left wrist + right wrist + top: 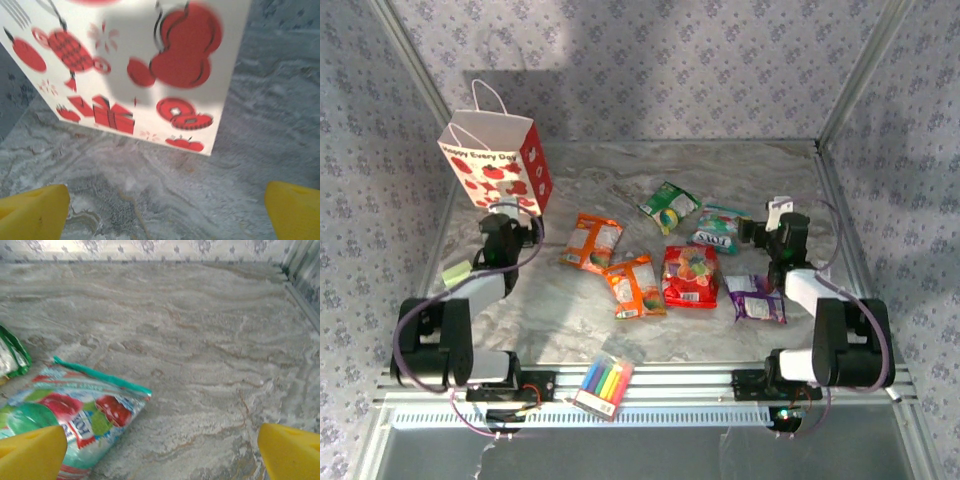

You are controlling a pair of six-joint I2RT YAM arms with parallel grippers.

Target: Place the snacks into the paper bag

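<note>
While the six snacks [690, 275] are seen from above lying loose on the marble table [620, 190], the paper bag [495, 160] is stood at far left, nothing yet bagged. At the left wrist, the left gripper [165, 207] is shown spread and empty, facing the bag's printed side. At the right wrist, the right gripper [160, 450] is likewise spread, the teal-white packet [75, 415] lying by its left finger, so a first pick is judged in hand, calling for a sideways shift, descent and pinch.

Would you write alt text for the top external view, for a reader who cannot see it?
The white-and-red paper bag stands upright at the far left, the left claw just before it. Six snack packets lie loose in the middle, the right claw beside the teal-white packet; a marker box sits at the near edge.
</note>
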